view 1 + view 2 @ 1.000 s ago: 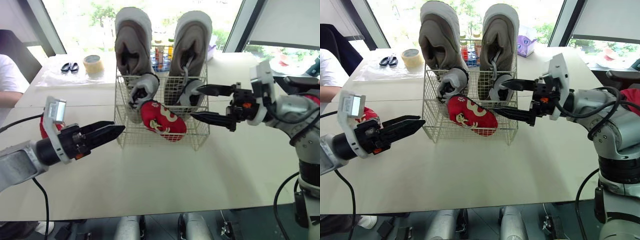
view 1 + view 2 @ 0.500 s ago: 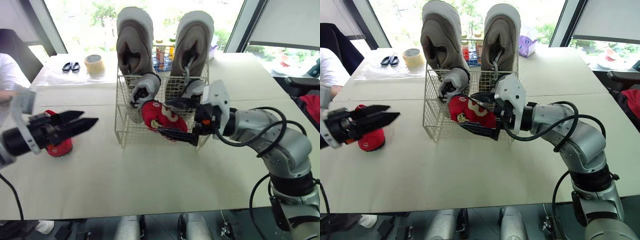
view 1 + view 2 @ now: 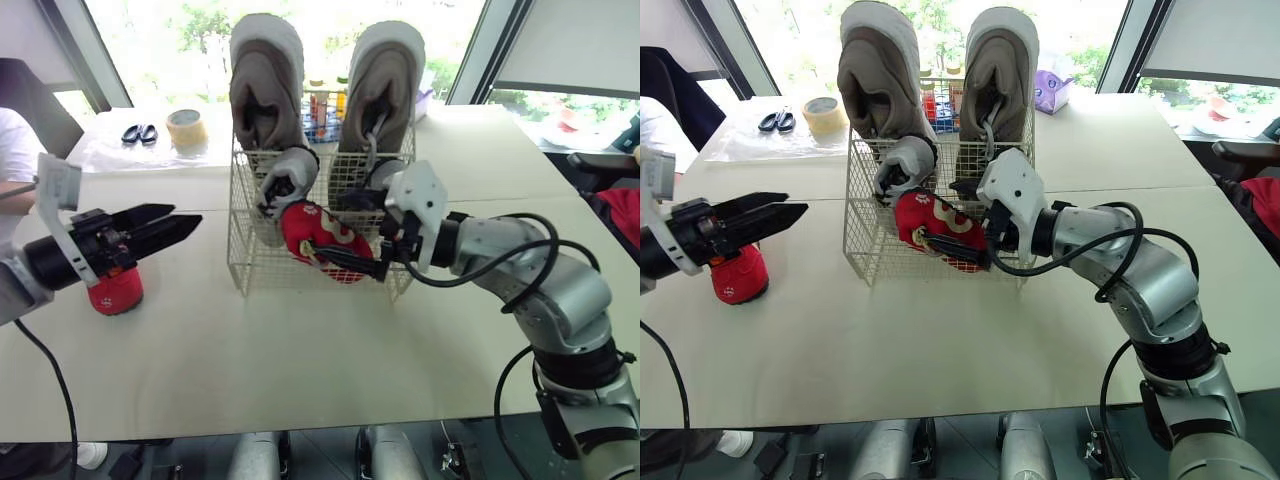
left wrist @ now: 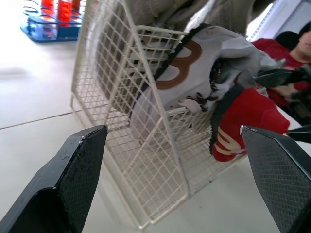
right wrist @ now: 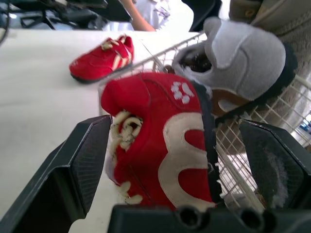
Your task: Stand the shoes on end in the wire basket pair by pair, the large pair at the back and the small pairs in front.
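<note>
The wire basket (image 3: 250, 250) holds two large taupe shoes (image 3: 265, 80) on end at the back. Two small grey shoes (image 3: 290, 175) stand in front of them. A small red shoe (image 3: 315, 235) lies tilted in the front of the basket. My right gripper (image 3: 330, 227) reaches in from the right, open, one finger on each side of that shoe (image 5: 160, 141). The other red shoe (image 3: 115, 290) lies on the table at the left. My left gripper (image 3: 188, 216) hovers open just above it, pointing at the basket (image 4: 160, 184).
A tape roll (image 3: 186, 128) and scissors (image 3: 139, 133) lie at the back left. A person's arm (image 3: 15, 160) rests at the far left edge. A rack of small bottles (image 3: 325, 105) stands behind the basket, and a tissue box (image 3: 1052, 90) sits at the back right.
My right gripper swung in from the right and now straddles the red shoe in the basket. My left gripper drew back to the left, over the red shoe on the table.
</note>
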You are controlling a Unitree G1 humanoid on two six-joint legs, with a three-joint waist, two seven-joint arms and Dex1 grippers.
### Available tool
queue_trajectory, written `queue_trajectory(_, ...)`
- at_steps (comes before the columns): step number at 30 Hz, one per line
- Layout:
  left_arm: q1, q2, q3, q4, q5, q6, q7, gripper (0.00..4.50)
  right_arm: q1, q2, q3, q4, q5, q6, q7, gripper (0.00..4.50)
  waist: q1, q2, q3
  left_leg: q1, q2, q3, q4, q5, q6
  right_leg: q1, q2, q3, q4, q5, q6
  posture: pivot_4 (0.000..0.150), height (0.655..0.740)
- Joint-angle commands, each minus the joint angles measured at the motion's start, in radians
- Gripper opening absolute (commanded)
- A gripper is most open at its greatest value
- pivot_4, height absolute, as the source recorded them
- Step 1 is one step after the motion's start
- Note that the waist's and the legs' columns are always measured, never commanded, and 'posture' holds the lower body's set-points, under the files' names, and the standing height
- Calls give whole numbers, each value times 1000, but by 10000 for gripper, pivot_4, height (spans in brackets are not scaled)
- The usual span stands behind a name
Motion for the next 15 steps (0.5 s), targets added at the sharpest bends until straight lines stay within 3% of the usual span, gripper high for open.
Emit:
queue_trajectory(1, -9, 44, -28, -74, 34, 22, -105, 44878, -9, 27, 15, -38, -53, 6, -59, 45000, 0, 0, 0, 0, 0, 0, 0, 0, 0, 0, 0, 0, 0, 0, 0, 1500, 6675)
queue_trajectory(5, -22, 95, -85, -203, 50, 40, -197, 44878, -4, 41, 25, -75, -92, 55, -122, 45000, 1, 0, 0, 0, 0, 0, 0, 0, 0, 0, 0, 0, 0, 0, 0, 1500, 6675)
queue_trajectory(9, -89, 83, -125, -221, 34, 33, -182, 44878, -15, 48, 17, -103, -129, 104, -182, 45000, 3, 0, 0, 0, 0, 0, 0, 0, -1, 0, 0, 0, 0, 0, 0, 1500, 6675)
queue_trajectory(12, -117, 65, -152, -200, 54, 30, -192, 45000, -21, 56, 22, -139, -148, 146, -220, 36693, 2, 0, 0, 0, 0, 0, 0, 1, -1, 1, 0, 0, 1, 0, 0, 1500, 6675)
queue_trajectory(15, -154, 44, -187, -204, 49, 38, -164, 45000, -11, 57, 19, -176, -145, 179, -233, 22480, 4, 0, 0, 0, 0, 0, 0, 1, -1, 1, 0, 0, 1, 0, 0, 1500, 6675)
